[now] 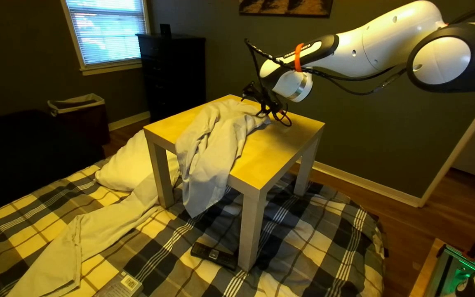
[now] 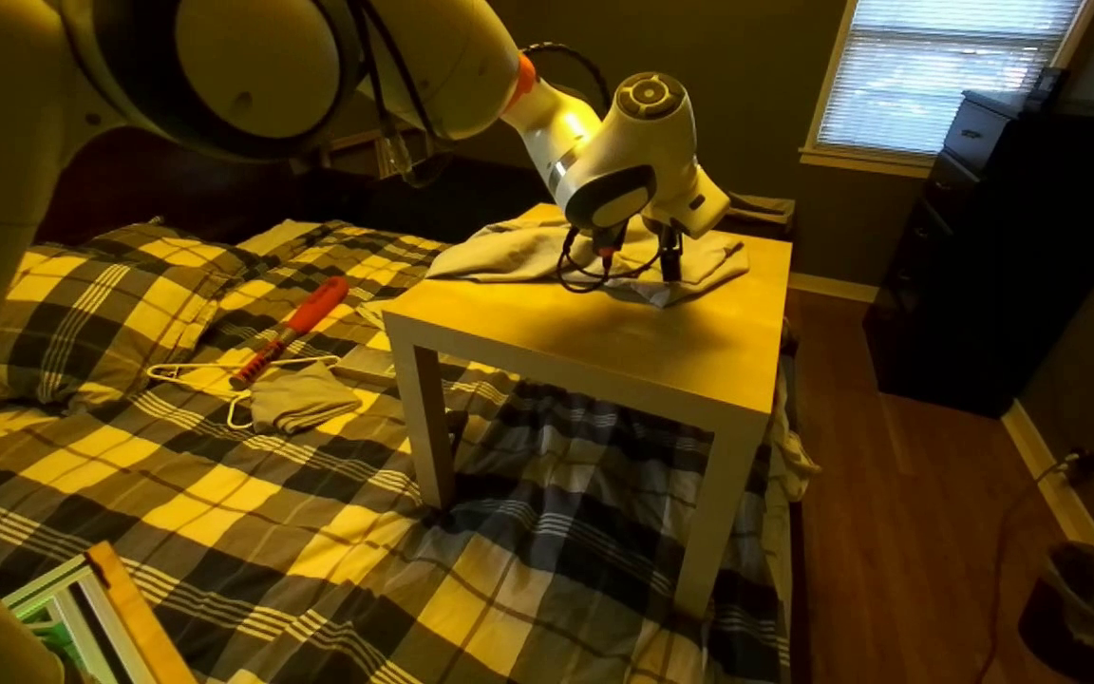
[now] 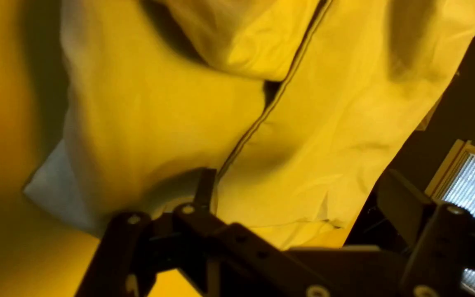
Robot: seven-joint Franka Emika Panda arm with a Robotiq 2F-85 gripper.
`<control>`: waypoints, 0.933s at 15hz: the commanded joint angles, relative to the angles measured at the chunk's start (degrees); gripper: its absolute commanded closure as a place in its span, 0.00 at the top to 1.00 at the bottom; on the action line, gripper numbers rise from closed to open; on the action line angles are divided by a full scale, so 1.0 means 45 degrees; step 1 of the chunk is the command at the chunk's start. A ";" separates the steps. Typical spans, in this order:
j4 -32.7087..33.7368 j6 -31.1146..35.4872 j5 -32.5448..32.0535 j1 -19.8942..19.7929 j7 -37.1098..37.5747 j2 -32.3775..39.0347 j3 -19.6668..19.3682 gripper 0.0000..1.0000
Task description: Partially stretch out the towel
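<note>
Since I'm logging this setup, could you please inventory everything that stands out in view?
Towel: 1, grey-white, over table edge
Table: 1, yellow top, on bedspread
Bedspread: 1, yellow-black plaid, under table
Plump pillow: 1, white, on bedspread
Plaid pillow: at least 1, yellow-black, on bedspread
Loose cloth: 1, whitish, on bedspread
Hanger: 1, pale, on bedspread
Folded cloth: 1, greyish, by hanger
Tool: 1, red, overlapping hanger
Remote: 1, black, by table leg
Window: 1, white blinds, in wall
Dresser: 1, black, beside window
Hamper: 1, dark, beyond bedspread
Waste bin: 1, dark, on floor
Robot arm: 1, white-black, over table
Gripper: 1, black, open, at towel
</note>
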 commanded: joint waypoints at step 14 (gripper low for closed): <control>0.2356 0.0187 -0.0617 -0.0103 0.1861 0.1872 -0.0393 0.78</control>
